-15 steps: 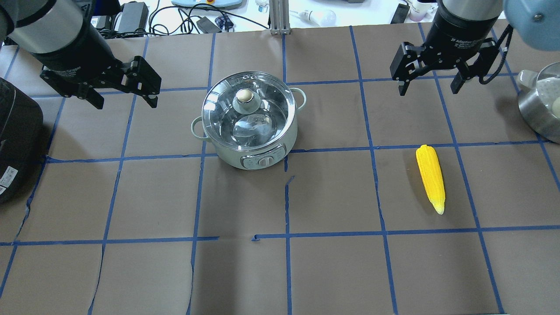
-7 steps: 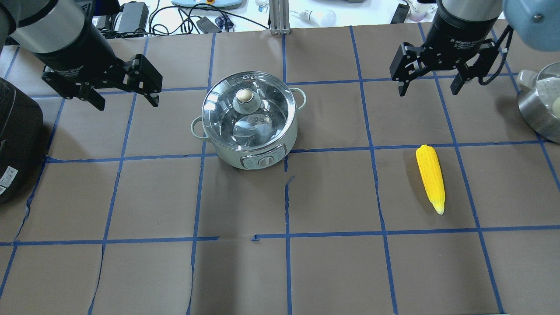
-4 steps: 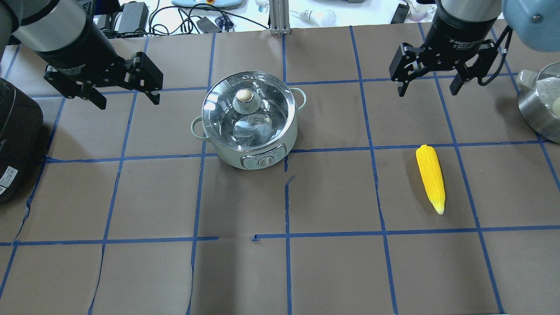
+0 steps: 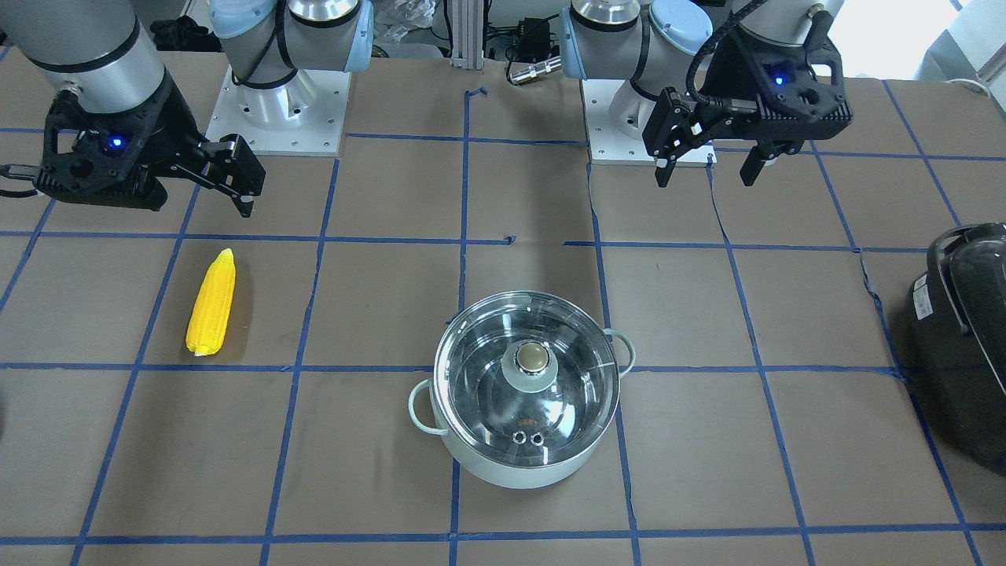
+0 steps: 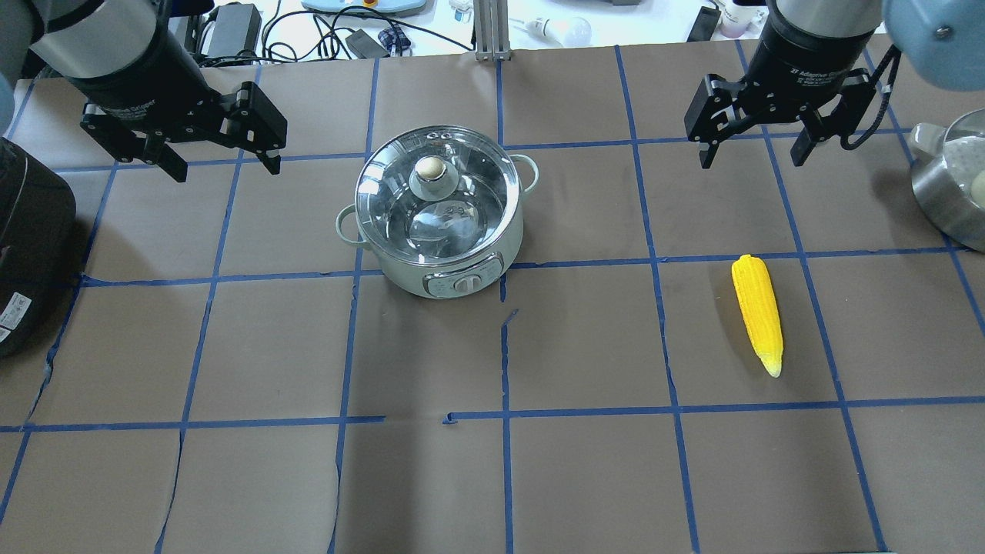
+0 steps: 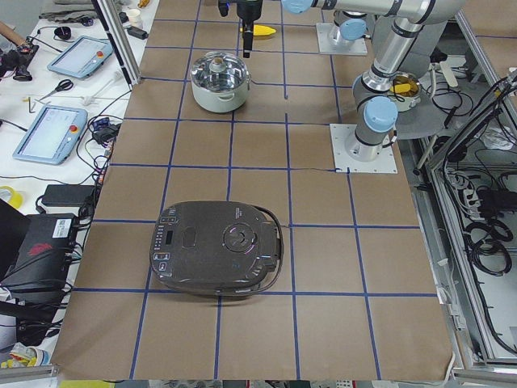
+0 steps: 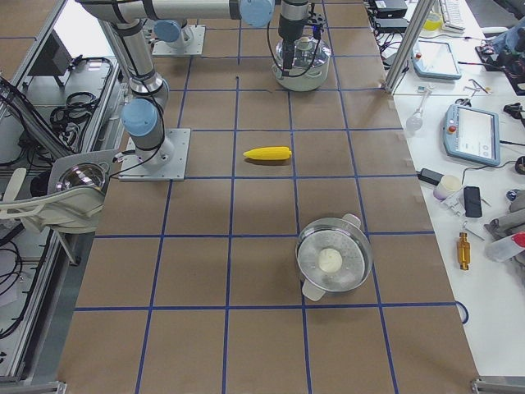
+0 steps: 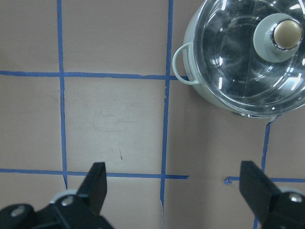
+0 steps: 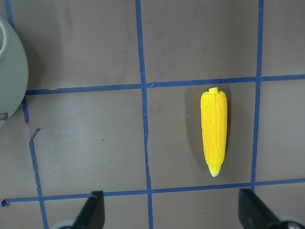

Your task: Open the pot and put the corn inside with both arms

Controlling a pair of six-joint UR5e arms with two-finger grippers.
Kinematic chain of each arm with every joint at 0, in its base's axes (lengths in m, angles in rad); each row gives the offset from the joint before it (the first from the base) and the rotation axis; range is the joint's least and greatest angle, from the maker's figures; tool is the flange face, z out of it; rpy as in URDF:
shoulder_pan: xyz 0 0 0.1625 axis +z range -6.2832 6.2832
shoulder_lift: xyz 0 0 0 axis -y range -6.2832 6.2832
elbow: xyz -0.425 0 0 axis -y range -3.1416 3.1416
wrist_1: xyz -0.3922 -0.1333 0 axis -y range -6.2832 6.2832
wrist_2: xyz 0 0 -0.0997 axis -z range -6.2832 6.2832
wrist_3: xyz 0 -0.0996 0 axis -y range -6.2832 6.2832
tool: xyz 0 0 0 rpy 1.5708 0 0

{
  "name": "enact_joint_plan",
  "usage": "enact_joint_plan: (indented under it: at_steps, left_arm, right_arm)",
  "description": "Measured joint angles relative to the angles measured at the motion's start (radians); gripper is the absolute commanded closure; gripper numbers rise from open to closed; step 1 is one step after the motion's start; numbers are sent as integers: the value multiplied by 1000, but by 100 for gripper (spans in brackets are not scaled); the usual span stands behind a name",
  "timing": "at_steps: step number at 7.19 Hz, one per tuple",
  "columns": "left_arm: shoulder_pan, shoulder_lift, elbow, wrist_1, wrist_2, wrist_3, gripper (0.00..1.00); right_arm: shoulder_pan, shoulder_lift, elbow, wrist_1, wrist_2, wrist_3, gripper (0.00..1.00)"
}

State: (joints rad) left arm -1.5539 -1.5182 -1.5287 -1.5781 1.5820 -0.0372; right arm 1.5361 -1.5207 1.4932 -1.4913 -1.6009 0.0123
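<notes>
From where I stand, nothing of the job is done yet. Seen from behind the robot, the pot sits a little left of the middle of the surface. Its glass lid is still seated and the knob is untouched.

The corn lies flat on the surface, well off to the right of the pot and touching nothing. The left tool hangs in the air off to the pot's left, fingers spread wide and empty. The right tool hangs near the corn but clear of it, also spread wide and holding nothing.

So everything is left to do: lift the lid, pick up the corn, set it inside.

The corn's long axis runs near to far, slightly slanted. Its tapered tip points toward the robot's side of the surface and its blunt end points away.
</notes>
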Motion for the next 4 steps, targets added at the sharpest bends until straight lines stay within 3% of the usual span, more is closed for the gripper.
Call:
enact_joint_plan:
  at_steps: [4]
  left_arm:
    - [-7, -66, 91, -63, -3, -30, 0]
  right_arm:
    - [0, 0, 0, 3, -1, 1, 0]
